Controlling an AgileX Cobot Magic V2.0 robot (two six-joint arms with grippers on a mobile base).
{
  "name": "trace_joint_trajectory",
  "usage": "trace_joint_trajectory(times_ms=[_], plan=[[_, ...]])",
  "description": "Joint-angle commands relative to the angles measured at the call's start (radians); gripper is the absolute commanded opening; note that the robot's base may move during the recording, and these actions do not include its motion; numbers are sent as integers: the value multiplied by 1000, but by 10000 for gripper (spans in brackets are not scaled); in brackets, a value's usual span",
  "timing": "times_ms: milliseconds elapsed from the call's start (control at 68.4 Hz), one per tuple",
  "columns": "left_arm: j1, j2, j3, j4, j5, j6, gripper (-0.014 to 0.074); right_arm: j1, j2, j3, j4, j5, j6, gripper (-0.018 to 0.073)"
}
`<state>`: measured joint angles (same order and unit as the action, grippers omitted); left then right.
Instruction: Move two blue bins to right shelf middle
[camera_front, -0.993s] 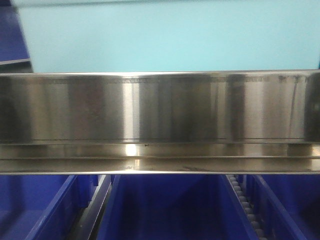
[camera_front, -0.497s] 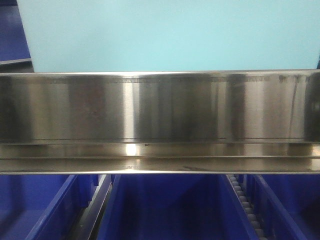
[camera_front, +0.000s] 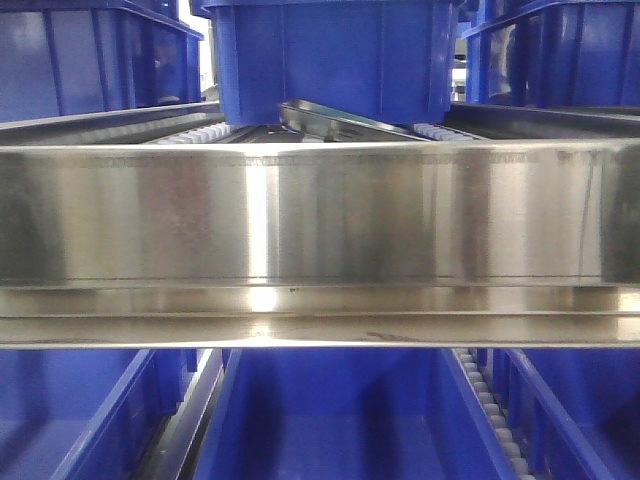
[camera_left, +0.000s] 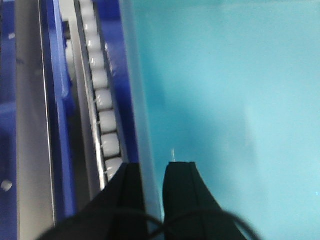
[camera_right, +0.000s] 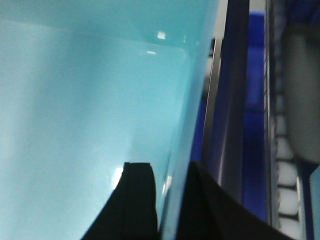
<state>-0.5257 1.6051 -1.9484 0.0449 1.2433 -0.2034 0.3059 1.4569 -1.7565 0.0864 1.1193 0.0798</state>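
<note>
Pinching the pale turquoise bin (camera_left: 225, 100) by its thin wall, my left claw (camera_left: 154, 172) is narrowed to a slim gap, one black finger inside the smooth, glossy plastic and one outside. My right claw (camera_right: 170, 172) grips the opposite wall the same way, also nearly closed on it. Both wrists reach forward along the bin's sides, which fill most of each wrist view.

Room is tight. Just outside my left fingers runs a roller track (camera_left: 100, 100) of small white wheels, edged by a dark blue bin rim (camera_left: 55, 100) and a brushed steel rail (camera_left: 30, 125). Beside my right claw stand a dark rail (camera_right: 232, 100) and more rollers (camera_right: 287, 175).

Ahead, a polished steel beam (camera_front: 320, 215) spans the front view, with a dark blue ribbed bin (camera_front: 335, 60) on the level above and an open blue bin (camera_front: 330, 420) below.
</note>
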Motion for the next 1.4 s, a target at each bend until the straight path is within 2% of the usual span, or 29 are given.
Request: trace_joint_trajectory(times_ms=[0, 482, 628, 1388], plan=[[-8, -37, -21, -45, -22, 9, -111, -3, -16, -64, -11, -20, -20, -153], [-8, -57, -21, -39, -23, 9, -111, -3, -14, -99, -11, -31, -20, -153], [-8, -57, -21, -39, -58, 9, -111, -3, -14, -99, -11, -31, -20, -153], [-8, -53, -21, -37, -442, 9, -111, -3, -14, -99, -11, -65, -20, -153]])
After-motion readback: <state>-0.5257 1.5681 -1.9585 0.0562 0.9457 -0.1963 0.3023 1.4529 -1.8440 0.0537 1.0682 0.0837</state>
